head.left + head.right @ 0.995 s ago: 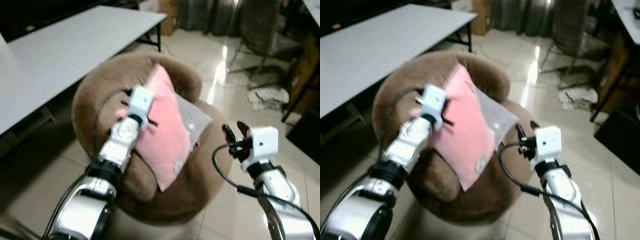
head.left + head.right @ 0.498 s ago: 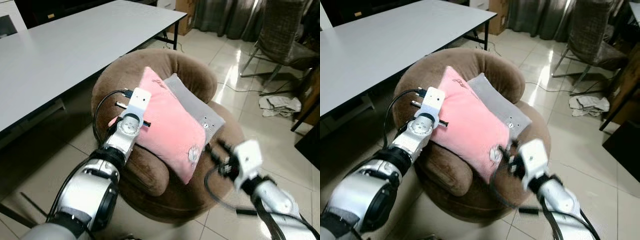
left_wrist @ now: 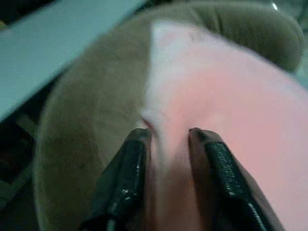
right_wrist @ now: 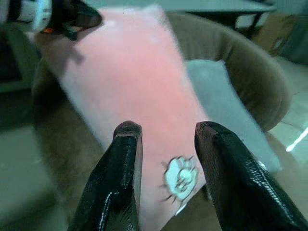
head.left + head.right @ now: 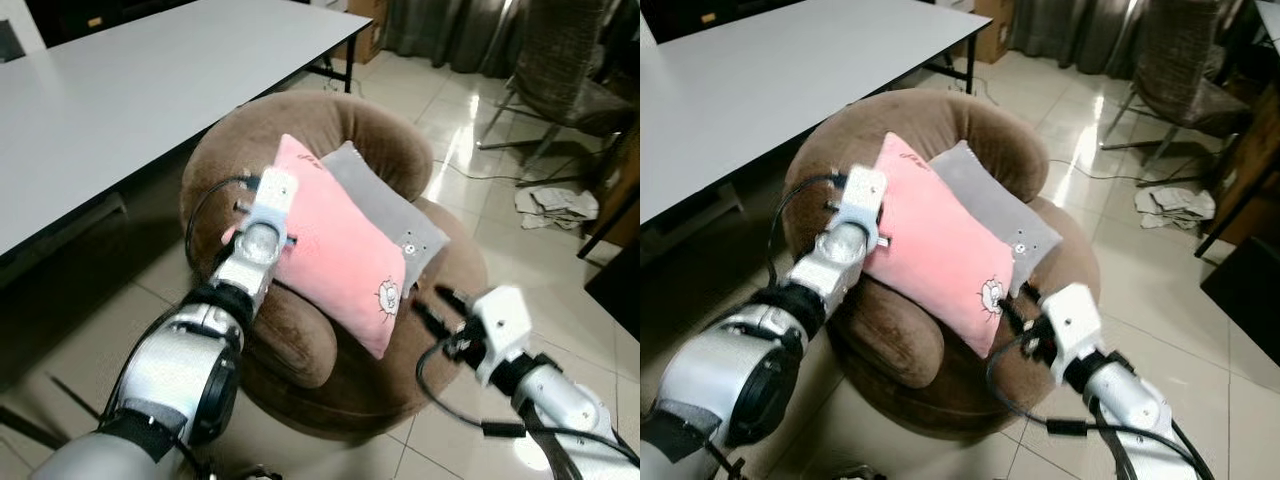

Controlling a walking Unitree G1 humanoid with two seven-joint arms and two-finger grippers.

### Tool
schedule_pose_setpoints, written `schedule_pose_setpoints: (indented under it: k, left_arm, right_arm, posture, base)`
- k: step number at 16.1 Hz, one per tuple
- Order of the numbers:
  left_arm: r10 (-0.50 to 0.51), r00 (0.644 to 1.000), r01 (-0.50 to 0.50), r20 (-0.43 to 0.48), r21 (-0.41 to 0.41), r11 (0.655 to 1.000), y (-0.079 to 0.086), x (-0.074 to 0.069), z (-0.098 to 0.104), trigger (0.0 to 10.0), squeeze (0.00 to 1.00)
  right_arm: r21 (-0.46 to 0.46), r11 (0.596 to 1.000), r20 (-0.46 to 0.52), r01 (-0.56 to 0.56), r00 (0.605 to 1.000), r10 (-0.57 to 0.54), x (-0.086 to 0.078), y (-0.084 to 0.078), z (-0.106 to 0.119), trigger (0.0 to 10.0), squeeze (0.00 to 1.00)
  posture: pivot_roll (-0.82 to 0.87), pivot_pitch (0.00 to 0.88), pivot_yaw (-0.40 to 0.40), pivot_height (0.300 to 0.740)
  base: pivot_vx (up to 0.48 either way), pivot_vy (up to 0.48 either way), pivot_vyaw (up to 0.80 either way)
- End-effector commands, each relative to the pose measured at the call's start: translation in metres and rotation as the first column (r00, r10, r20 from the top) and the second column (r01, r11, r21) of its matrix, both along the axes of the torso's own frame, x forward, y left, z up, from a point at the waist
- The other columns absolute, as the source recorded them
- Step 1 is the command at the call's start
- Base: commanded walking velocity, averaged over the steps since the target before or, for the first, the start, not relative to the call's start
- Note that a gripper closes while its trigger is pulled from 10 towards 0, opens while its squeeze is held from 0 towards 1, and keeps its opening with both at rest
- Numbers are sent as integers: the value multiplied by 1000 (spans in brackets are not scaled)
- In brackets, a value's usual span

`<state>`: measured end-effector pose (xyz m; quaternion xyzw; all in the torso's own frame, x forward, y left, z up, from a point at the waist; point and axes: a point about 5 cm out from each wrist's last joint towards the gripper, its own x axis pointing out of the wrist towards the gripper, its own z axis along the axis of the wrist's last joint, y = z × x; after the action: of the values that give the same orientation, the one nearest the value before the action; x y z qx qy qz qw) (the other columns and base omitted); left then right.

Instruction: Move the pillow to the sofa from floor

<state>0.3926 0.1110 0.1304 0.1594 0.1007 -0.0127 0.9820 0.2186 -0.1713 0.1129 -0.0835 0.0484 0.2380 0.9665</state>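
A pink pillow (image 5: 340, 255) with a small cartoon print lies slanted on the round brown sofa (image 5: 300, 350), leaning against a grey pillow (image 5: 385, 205). My left gripper (image 3: 168, 137) is at the pink pillow's upper left edge, against the sofa's backrest. It is shut on a fold of the pink fabric pinched between its fingers (image 3: 132, 154). My right gripper (image 5: 438, 305) hovers open just off the pillow's lower right corner, holding nothing. Its fingers (image 4: 127, 144) point at the pillow's printed corner.
A long white table (image 5: 120, 90) stands close to the sofa's left. Glossy tiled floor (image 5: 470, 150) stretches to the right, with a chair (image 5: 570, 70) and a crumpled cloth (image 5: 555, 205) at the back right. Dark furniture (image 5: 615, 270) stands at the right edge.
The right gripper came down from beside the sofa to the pillow's lower corner. The pillow now rests lower on the seat. The left gripper keeps its hold, and the camera view has shifted.
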Motion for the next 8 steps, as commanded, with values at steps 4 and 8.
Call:
schedule_pose_setpoints:
  k: [4,8]
  left_arm:
    - [86,969,-81,232,-29,996,26,13,44,10000,945]
    - [-39,959,86,280,-155,984,48,12,57,10000,0]
  right_arm:
    - [-22,992,113,120,987,-117,9,-13,13,10000,0]
    - [-15,972,157,235,961,-230,10,-10,13,10000,0]
  posture:
    - [-58,47,2,740]
    - [-48,41,5,740]
  base:
    - [0,0,0]
    - [0,0,200]
